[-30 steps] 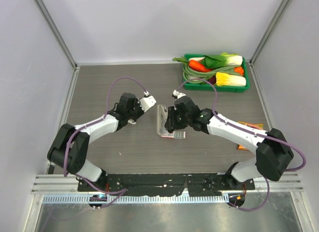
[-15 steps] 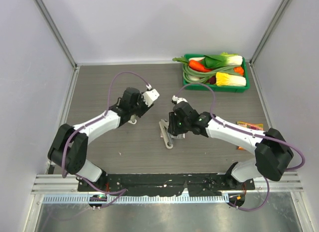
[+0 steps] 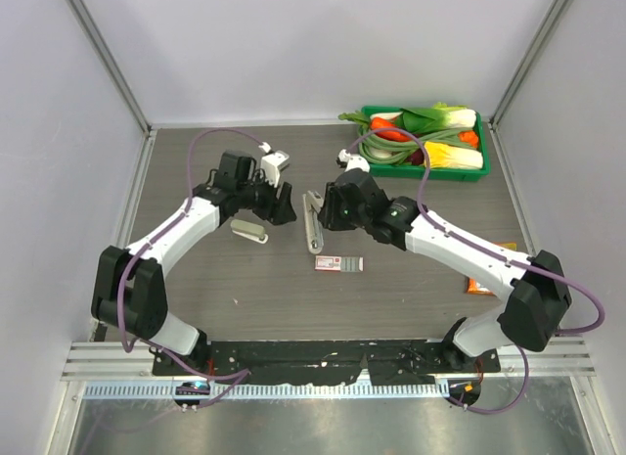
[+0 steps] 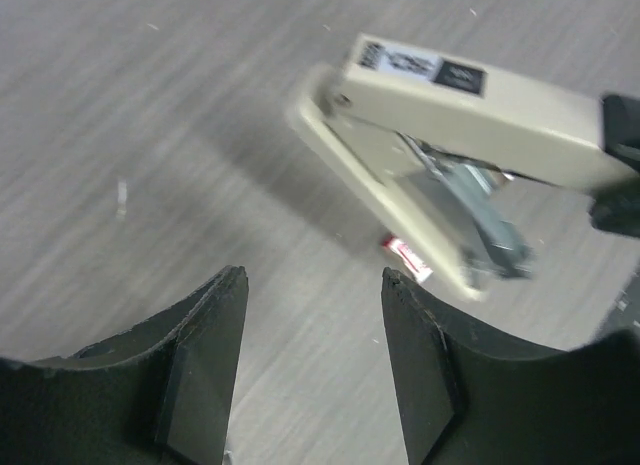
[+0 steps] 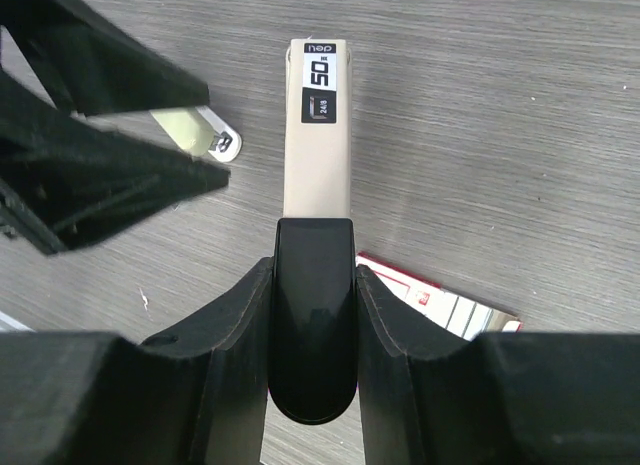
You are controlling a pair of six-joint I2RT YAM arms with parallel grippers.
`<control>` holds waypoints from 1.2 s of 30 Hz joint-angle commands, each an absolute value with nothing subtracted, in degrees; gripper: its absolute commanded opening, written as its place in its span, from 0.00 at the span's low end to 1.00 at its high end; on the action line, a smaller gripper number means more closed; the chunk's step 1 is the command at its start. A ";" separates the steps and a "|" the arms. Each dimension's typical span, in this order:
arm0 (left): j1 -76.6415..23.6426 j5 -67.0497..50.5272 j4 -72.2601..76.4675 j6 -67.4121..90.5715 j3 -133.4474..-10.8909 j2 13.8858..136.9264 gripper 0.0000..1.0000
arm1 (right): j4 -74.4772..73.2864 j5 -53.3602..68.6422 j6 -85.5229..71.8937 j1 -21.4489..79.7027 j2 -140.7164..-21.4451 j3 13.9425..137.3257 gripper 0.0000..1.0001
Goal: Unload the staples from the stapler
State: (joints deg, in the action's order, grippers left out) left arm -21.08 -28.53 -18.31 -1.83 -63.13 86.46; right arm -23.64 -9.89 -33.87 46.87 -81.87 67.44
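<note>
The stapler (image 3: pixel 314 220) has a beige top (image 5: pixel 318 135) and is hinged open. In the left wrist view its top (image 4: pixel 470 110) is spread from its base and the grey metal magazine (image 4: pixel 478 207) shows between them. My right gripper (image 3: pixel 329 212) is shut on the stapler's black rear end (image 5: pixel 312 315) and holds it well above the table. My left gripper (image 3: pixel 282 206) is open and empty, just left of the stapler; its fingers (image 5: pixel 95 135) show in the right wrist view. I cannot make out a separate staple strip.
A flat pink-and-white box (image 3: pixel 338 264) lies on the table below the stapler; it also shows in the right wrist view (image 5: pixel 450 300). A small cream piece (image 3: pixel 249 230) lies under the left arm. A green tray (image 3: pixel 423 170) of toy vegetables stands at the back right.
My right gripper has carried the stapler off the pink-and-white box and toward the back, leaving the box bare. My left gripper has swung back and turned toward the stapler.
</note>
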 commanded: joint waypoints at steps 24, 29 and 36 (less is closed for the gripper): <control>-21.36 -52.38 -9.85 10.37 -55.37 86.92 0.69 | -15.91 -13.71 -38.67 47.11 -84.11 77.08 0.01; -21.45 -52.38 -8.00 11.25 -55.63 88.50 0.68 | -15.12 -12.66 -40.25 47.02 -83.67 76.99 0.01; -21.88 -53.79 -9.31 8.01 -55.46 89.39 0.66 | -14.68 -12.48 -40.78 47.02 -83.32 77.08 0.01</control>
State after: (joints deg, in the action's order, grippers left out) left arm -21.39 -51.53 -10.92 10.09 -55.55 89.32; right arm -21.61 -12.14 -39.18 46.87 -85.25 72.97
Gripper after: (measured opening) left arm 0.665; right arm 0.385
